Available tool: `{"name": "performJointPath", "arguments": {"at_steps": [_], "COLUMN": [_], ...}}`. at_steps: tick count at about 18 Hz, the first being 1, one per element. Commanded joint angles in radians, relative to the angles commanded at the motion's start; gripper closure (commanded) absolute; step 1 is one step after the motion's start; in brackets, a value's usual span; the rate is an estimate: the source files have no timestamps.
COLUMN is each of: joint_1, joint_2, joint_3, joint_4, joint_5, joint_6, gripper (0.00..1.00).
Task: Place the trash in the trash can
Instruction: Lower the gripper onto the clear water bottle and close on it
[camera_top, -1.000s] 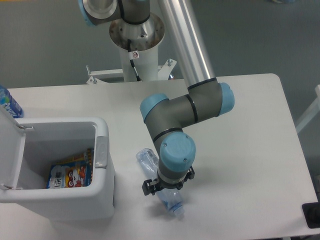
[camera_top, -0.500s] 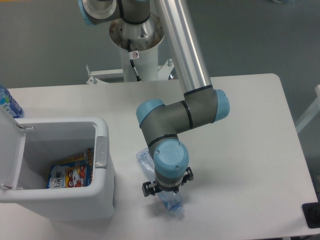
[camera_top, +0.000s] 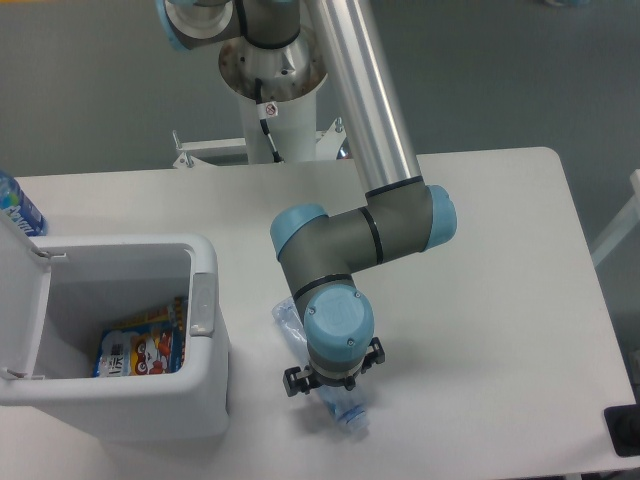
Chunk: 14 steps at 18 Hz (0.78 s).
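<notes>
Gripper low over the bottle on the worktop, fingers visible, grip open; wrapper inside the bin

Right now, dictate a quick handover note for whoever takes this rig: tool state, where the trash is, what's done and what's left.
Tool: low over the crushed clear plastic bottle on the white table; the fingers show on both sides of the wrist, open.
White rectangular plastic bin: lid open, at the table's left.
Done: flat blue snack wrapper lies inside the bin.
Left: grasp the bottle, carry it to the bin, drop it in.
</notes>
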<state>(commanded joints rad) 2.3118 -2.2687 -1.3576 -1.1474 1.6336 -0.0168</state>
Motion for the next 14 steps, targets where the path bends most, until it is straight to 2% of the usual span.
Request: {"name": "performJointPath", "arguments": {"at_steps": [6,11,14], "joint_1": [-0.006,-0.008,-0.009], "joint_2": [-0.002,0.002,0.002], "joint_3": [0.000,-0.003,-0.005], "joint_4": [-0.002,-0.002,-0.002], "joint_5": [0.011,0.011,0.011], "joint_6": [0.002,0.000,0.000], "gripper": [0.09,0.29,0.30]}}
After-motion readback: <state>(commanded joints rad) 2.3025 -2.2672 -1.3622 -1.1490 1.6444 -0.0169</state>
